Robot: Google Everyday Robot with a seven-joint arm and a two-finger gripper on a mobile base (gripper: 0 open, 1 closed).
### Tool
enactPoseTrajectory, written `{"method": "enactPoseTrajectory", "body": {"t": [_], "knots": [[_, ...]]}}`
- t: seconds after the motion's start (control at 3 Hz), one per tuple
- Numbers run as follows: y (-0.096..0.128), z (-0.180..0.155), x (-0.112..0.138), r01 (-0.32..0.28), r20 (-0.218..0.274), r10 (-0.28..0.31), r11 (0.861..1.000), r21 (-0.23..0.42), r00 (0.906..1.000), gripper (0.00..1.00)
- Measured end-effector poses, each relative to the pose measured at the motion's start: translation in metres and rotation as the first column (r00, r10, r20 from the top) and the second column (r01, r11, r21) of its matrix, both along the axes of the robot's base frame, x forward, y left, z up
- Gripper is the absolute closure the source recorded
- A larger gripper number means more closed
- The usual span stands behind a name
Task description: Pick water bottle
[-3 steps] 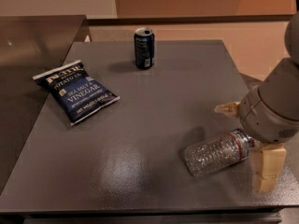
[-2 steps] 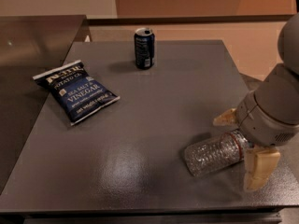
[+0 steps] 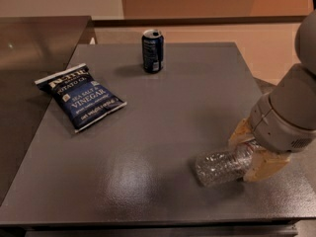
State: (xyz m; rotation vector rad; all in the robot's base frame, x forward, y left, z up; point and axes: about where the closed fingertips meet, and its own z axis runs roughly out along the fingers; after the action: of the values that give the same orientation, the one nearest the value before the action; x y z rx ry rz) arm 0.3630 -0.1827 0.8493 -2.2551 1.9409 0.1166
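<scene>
The water bottle (image 3: pixel 219 167) lies on its side at the near right of the tabletop (image 3: pixel 163 117). Its long axis runs mostly left to right, with the right end angled slightly farther away. The ribbed base points left, and the neck end points right, where it is hidden behind the tool (image 3: pixel 243 157). The tool is low over the tabletop at the bottle's right end. Its tan fingers (image 3: pixel 264 164) are closing, one on the far side of the bottle and one on the near side. A dark blue soda can (image 3: pixel 152 51) stands upright at the far edge. A chip bag (image 3: pixel 81 97) lies flat on the left, well apart from the bottle.
</scene>
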Motion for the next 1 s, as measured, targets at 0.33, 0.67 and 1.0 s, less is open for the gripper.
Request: {"method": "enactPoseTrajectory", "body": {"t": [0.33,0.67,1.0], "knots": [[0.000,0.024,0.008,0.018,0.038,-0.019,1.000,0.016,0.9991,0.88],[0.000,0.055,0.022,0.037,0.088,-0.038,0.999,0.009,0.9954,1.00],[0.000,0.088,0.033,0.049,0.129,-0.050,0.999,0.009,0.9904,1.00]]}}
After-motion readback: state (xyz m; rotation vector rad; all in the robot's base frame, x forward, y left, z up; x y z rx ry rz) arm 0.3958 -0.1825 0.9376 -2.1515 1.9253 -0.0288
